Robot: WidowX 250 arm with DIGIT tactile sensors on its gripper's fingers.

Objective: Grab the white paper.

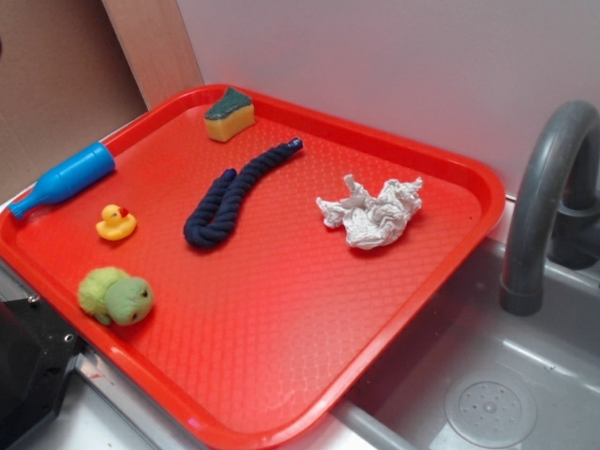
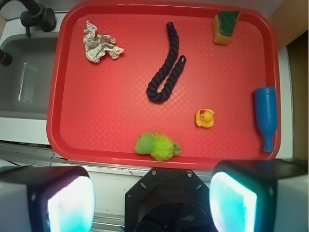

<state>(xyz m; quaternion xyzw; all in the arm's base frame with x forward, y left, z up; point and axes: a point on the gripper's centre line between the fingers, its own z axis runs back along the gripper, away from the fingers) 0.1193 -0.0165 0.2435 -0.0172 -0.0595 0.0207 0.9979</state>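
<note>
The gripper (image 2: 150, 200) hangs short of the red tray (image 2: 72, 150), jaws spread wide and holding nothing; past the green plush toy (image 2: 157, 145) and the dark rope (image 2: 166, 65), the white paper (image 2: 99, 43) lies in the tray's far corner nearest the sink (image 2: 24, 87); probably featherlight, soft and crushable, best pinched across its lumpy middle; the fingertips are cut off below the wrist view.

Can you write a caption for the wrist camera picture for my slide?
Open gripper waits off the red tray, far from the white paper in its corner near the sink.
</note>
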